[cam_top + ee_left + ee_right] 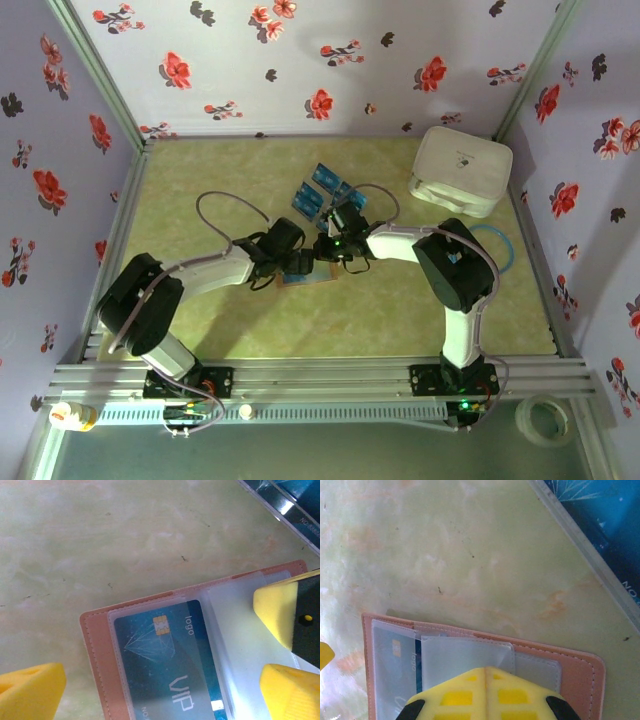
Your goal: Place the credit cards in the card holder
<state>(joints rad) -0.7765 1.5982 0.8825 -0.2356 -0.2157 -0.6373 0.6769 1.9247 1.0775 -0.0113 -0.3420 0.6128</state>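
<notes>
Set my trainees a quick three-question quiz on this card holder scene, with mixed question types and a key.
1. True or false: the left gripper is shut.
2. The VIP card is: A in a clear sleeve of the holder; B lifted in the air; C lying outside the holder.
3. Fill in: the right gripper, over the holder, has its jaws ____.
Key: 1 false; 2 A; 3 shut.
</notes>
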